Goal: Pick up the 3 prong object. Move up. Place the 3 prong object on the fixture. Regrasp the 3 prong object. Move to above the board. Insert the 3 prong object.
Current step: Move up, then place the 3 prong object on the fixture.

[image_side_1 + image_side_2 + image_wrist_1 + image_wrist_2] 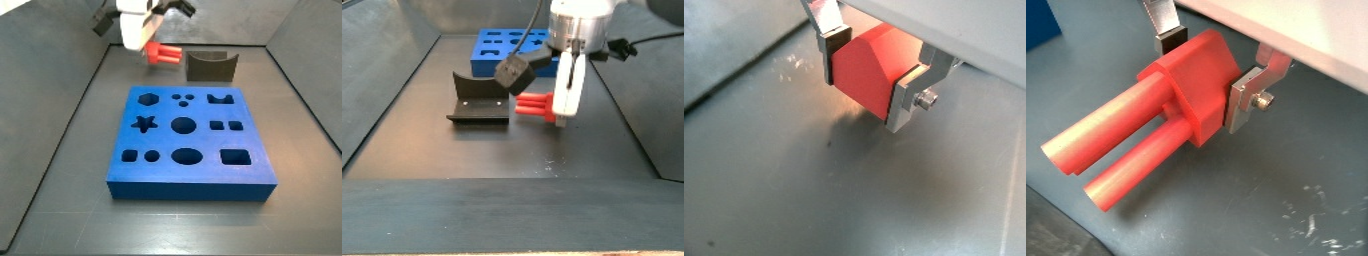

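The 3 prong object (pixel 1140 125) is a red-orange block whose long round prongs lie level just above the grey floor; from its back it shows as a plain wedge (pixel 865 68). My gripper (pixel 1208 72) is shut on its block end, one silver finger on each side, as the gripper (pixel 871 72) also shows. In both side views the 3 prong object (pixel 166 53) (pixel 535 105) hangs low beside the fixture (pixel 210 66) (pixel 478 100). The blue board (pixel 187 140) (pixel 505 45) lies apart from both.
Grey tray walls (pixel 80 90) rise around the floor on all sides. A black cable (pixel 643 40) runs from the arm's wrist. A corner of the blue board (pixel 1042 25) shows in a wrist view.
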